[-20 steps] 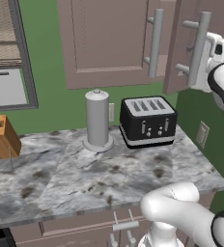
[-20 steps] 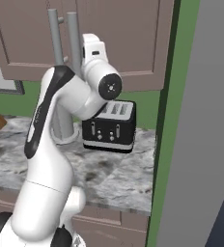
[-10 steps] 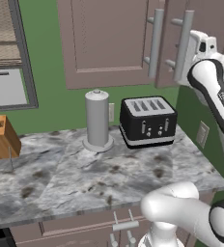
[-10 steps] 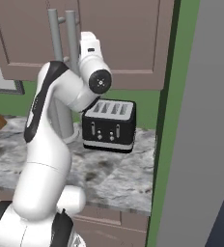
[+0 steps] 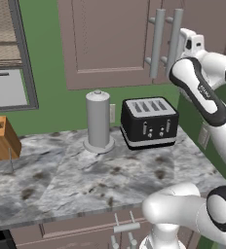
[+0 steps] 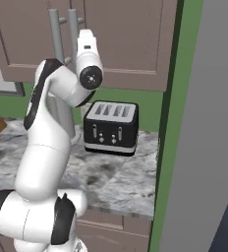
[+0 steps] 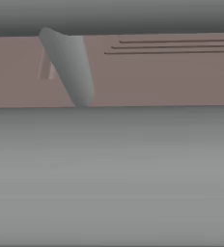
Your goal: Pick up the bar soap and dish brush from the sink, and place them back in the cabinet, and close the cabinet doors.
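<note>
Gripper: white hand (image 5: 190,41) raised at the grey cylindrical bar handles (image 5: 157,44); finger spread cannot be told.
Mauve-brown panelled cabinet doors (image 5: 110,41): both shut, edges meeting.
Clearance: black four-slot toaster (image 5: 149,121) stands well below the hand.

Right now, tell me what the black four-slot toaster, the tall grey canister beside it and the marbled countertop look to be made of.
Black four-slot toaster: glossy black shell with a lighter grey top, likely painted metal or plastic. Tall grey canister: uniform matte grey with soft shading, probably brushed metal, though the render leaves it open. Marbled countertop: grey with dark veined blotches, looks like polished stone.
</note>
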Motion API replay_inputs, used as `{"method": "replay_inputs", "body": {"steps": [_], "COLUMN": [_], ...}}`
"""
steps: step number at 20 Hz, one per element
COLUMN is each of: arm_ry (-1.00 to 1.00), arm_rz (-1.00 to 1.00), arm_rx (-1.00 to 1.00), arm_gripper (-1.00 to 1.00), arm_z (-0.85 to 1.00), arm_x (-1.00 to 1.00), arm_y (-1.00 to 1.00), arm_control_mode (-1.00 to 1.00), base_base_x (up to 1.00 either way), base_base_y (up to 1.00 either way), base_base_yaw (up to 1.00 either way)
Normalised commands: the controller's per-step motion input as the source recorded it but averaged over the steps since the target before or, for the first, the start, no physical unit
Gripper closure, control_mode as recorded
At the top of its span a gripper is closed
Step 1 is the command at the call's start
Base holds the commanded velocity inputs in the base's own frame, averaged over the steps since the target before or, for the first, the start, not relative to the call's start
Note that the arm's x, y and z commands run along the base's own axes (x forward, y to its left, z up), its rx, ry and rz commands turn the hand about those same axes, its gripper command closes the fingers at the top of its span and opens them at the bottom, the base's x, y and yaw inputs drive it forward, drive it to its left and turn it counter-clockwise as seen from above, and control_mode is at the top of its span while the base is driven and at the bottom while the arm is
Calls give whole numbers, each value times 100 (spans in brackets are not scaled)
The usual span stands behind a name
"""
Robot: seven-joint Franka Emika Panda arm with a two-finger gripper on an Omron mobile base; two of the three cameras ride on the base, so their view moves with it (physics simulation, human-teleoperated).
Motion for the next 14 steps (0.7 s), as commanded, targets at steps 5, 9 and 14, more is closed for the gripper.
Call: {"method": "replay_inputs", "body": {"steps": [5,9,14], "arm_ry": [0,0,0], "arm_rz": [-8,-7,-7], "arm_rx": [0,0,0], "arm_gripper": [-100,-100,-100], "arm_z": [3,2,0], "arm_x": [39,39,48], "arm_y": [19,17,13], "arm_control_mode": [-100,-100,-100], "base_base_x": [0,0,0], "base_base_y": [0,0,0], "base_base_yaw": [0,0,0]}}
